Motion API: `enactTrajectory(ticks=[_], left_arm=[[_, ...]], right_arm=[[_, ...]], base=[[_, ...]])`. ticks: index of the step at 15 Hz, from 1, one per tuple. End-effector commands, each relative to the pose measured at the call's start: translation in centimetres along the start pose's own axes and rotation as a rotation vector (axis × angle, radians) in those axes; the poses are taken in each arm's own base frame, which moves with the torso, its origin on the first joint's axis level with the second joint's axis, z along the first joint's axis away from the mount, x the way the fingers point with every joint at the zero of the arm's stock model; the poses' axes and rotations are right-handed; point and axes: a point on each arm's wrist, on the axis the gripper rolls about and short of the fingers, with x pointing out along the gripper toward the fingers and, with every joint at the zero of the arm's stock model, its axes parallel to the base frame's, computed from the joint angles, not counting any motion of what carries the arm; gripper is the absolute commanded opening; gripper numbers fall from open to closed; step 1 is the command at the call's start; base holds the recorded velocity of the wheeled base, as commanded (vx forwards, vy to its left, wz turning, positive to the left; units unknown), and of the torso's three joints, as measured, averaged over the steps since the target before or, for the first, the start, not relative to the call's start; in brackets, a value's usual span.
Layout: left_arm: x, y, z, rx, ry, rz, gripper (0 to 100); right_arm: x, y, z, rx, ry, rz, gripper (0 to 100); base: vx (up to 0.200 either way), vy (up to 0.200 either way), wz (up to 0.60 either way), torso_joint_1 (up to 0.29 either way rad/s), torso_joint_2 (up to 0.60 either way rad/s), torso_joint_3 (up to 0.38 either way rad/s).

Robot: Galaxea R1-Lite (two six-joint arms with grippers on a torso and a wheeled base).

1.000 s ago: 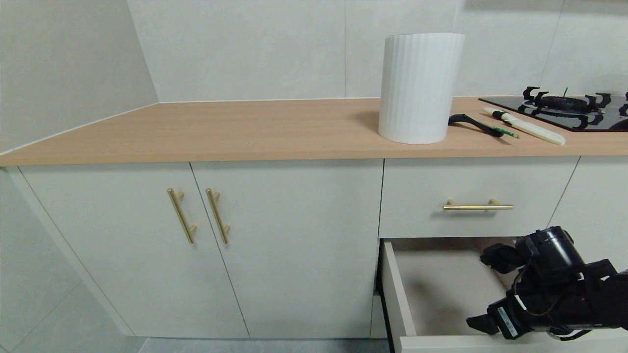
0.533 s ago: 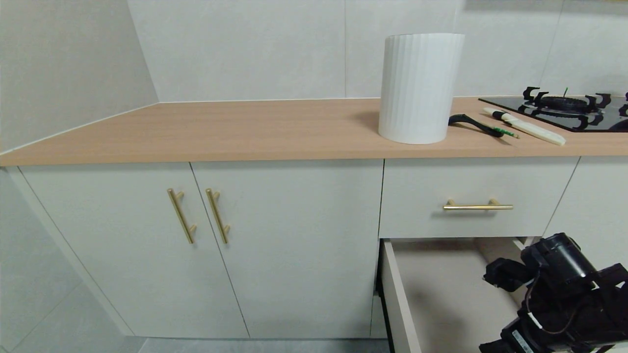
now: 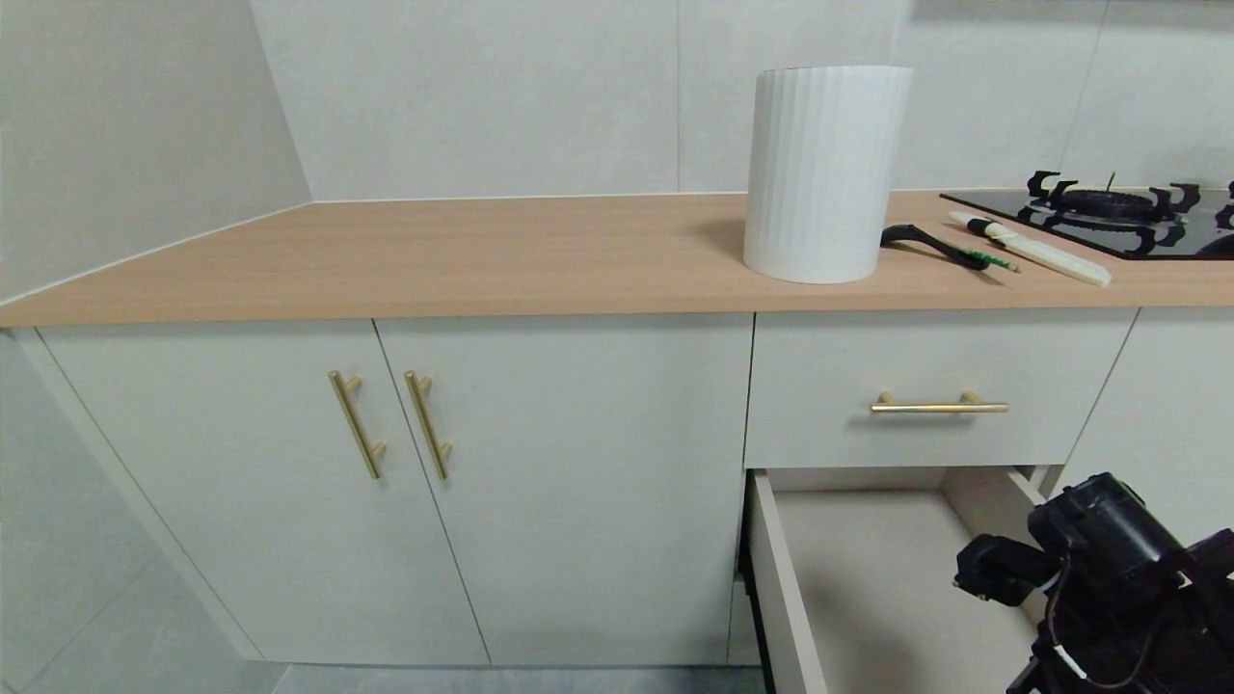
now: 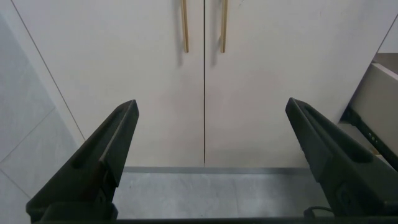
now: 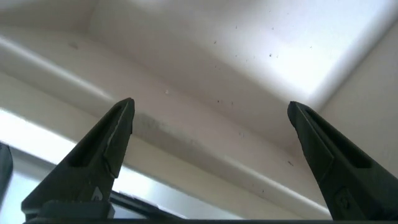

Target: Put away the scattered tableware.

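In the head view, a black-handled utensil point(image 3: 933, 245) and a pale utensil point(image 3: 1041, 253) lie on the countertop point(image 3: 482, 255), between a white ribbed canister point(image 3: 824, 173) and the hob point(image 3: 1109, 217). Below them is an open drawer point(image 3: 783, 588).

In the left wrist view, the left gripper point(image 4: 211, 162) faces closed cabinet doors point(image 4: 261, 93), its jaws spread and empty.

In the right wrist view, the right gripper point(image 5: 208, 162) is released and empty, facing the drawer's pale inside.
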Motion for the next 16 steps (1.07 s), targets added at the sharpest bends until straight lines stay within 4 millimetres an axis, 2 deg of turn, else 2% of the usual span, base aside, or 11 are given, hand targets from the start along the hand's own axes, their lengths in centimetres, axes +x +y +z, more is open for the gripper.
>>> enactTrajectory(ticks=[1,6,10,16], left_arm=[[0.0,0.0,0.0,-0.002,0.000,0.000,100],[0.0,0.0,0.0,-0.002,0.000,0.000,100],[0.0,0.0,0.0,-0.002,0.000,0.000,100],[0.0,0.0,0.0,-0.002,0.000,0.002,100]], right_arm=[[-0.3,0.0,0.0,-0.001,-0.011,-0.003,100],[-1.6,-0.8,2.1,0.103,-0.133,-0.022,100],[-2.1,-1.4,4.2,0.245,-0.333,-0.043,100],[-2.3,-2.0,4.5,0.274,-0.374,-0.056,100]], base=[[0.000,0.000,0.00,0.000,0.00,0.000],[0.000,0.000,0.00,0.000,0.00,0.000],[0.000,0.000,0.00,0.000,0.00,0.000],[0.000,0.000,0.00,0.000,0.00,0.000]])
